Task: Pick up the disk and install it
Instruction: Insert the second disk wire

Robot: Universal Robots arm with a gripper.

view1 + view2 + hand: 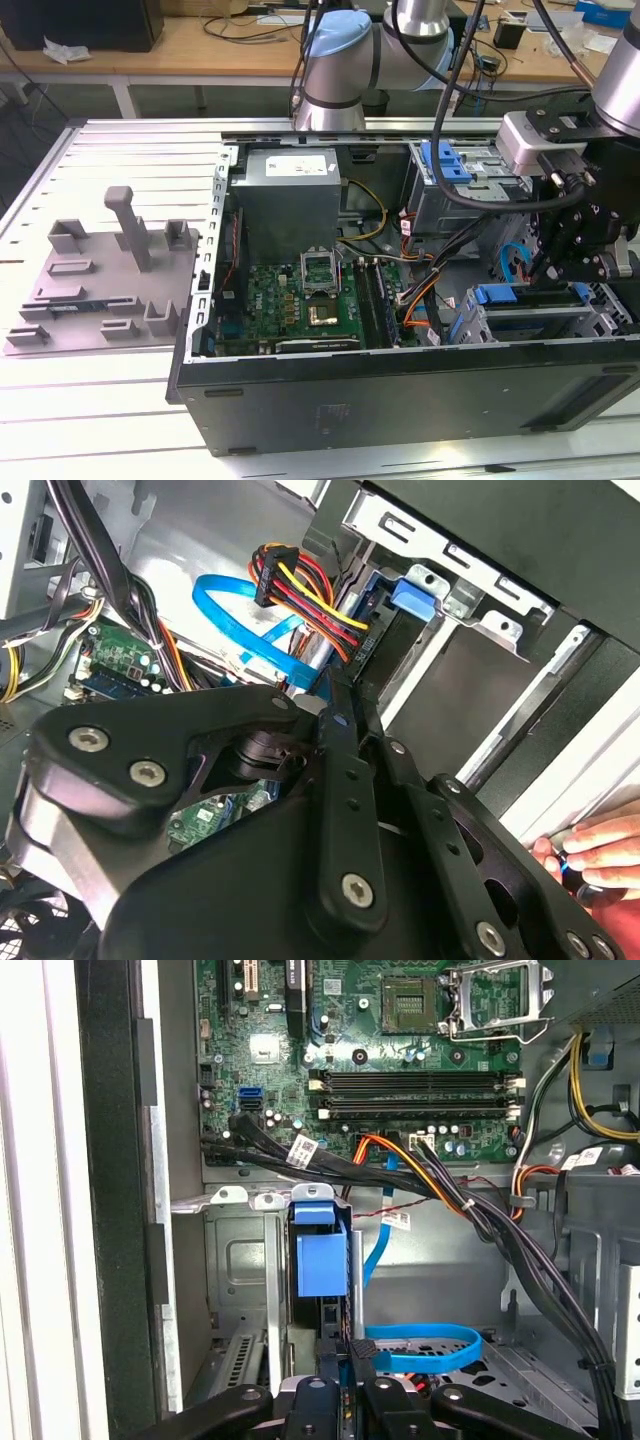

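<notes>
So this looks like the install half of the job, not the pickup. In the exterior view the gripper (560, 265) is down inside the open PC case (400, 400), over the drive cage (540, 320) at the exterior view's right end, well away from the motherboard (310, 300). In the second wrist view the fingers (335, 780) are drawn almost together, and as far as I can tell they're pinching the thin edge of the disk (385, 650). It stands on edge with its blue frame showing, partway into the metal bay. In the first wrist view the same dark slab (330, 1315) runs from the fingertips up toward a blue plastic tab (320, 1260), so I'd call it entering the slot but not obviously seated.

The red/yellow/black power bundle (300, 590) and the flat blue SATA cable (240, 600) sit right beside the disk's end, close enough to snag. A person's hand (600, 845) is also in view, out beyond the edge of the case.

My guess is that finishing needs the disk kept square to the bay rails, a straight push, and those cables kept out of the gap. I can't see any latch clearly enough to say whether it's engaged.
</notes>
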